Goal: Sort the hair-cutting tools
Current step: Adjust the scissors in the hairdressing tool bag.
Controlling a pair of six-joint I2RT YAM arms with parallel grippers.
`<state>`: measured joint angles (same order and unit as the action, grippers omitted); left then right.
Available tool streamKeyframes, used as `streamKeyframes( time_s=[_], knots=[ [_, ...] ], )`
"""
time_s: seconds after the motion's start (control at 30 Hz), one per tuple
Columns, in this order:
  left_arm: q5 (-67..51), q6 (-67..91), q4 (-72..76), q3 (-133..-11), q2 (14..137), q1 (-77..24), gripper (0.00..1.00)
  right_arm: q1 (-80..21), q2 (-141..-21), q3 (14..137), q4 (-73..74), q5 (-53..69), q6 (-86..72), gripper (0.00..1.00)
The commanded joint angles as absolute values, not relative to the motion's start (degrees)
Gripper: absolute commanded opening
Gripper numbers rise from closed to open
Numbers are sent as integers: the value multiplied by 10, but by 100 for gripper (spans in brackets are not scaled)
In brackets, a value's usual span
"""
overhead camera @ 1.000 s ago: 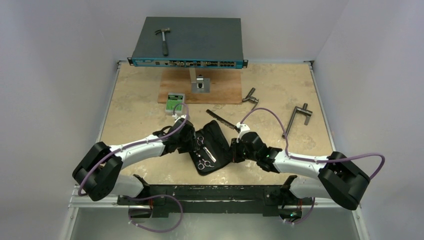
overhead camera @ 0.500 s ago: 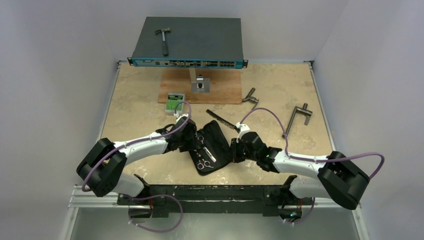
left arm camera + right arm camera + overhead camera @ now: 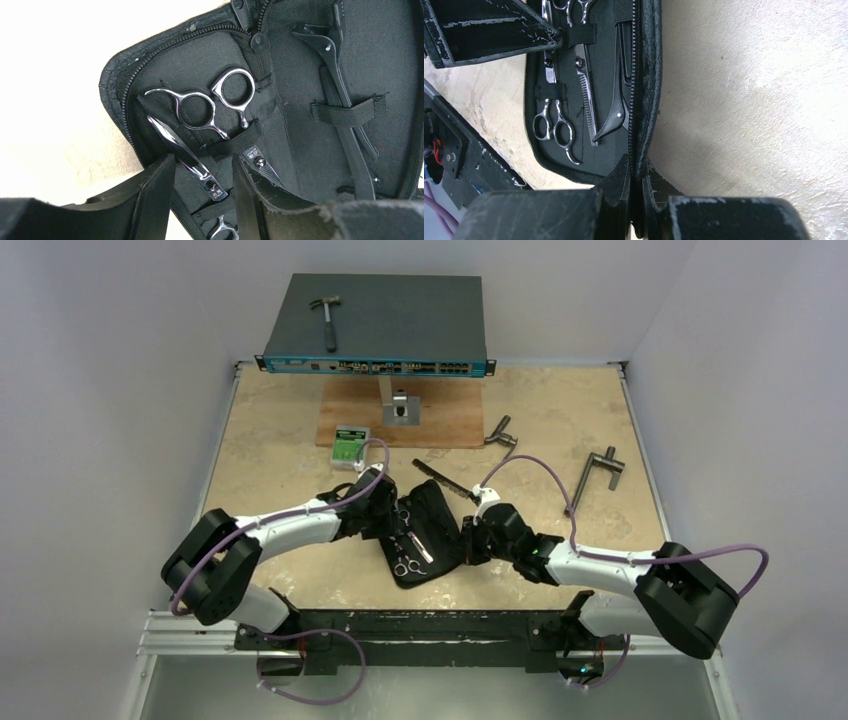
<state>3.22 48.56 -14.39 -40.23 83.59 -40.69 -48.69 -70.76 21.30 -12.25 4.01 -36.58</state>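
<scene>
Your scissors (image 3: 210, 105) sit tucked under a strap in the open black case (image 3: 425, 535), at the middle of the table (image 3: 280, 440). Your left wrist camera shows what the overhead view hides: the left gripper (image 3: 202, 195) stands about half open, a finger on either side of a scissor blade, gripping nothing. The second pair (image 3: 554, 125) and a black clip (image 3: 616, 112) show best from the right wrist, where your right gripper (image 3: 636, 192) is clamped tight on the case's zip edge. Only overhead do you see the comb (image 3: 440, 478), lying on the table just beyond the case.
</scene>
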Motion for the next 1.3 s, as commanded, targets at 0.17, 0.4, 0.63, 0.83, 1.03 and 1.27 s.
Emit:
streamKeyframes(
  time_s=[0.17,0.4,0.63,0.83,1.03,1.27],
  knots=[
    [15,495,-71,-393,833,-428,44,-492,-716,226,-107,44,-348,0],
    [103,490,-167,-371,699,-427,48,-492,-701,234,-74,18,-348,4],
    [119,483,-211,-390,636,-425,49,-492,-696,237,-66,11,-349,10],
    [152,494,-233,-391,623,-421,48,-492,-678,239,-46,4,-350,31],
    [176,503,-244,-389,617,-410,48,-492,-643,243,-2,0,-355,51],
    [170,517,-219,-364,606,-382,48,-492,-577,266,69,-37,-368,57]
  ],
)
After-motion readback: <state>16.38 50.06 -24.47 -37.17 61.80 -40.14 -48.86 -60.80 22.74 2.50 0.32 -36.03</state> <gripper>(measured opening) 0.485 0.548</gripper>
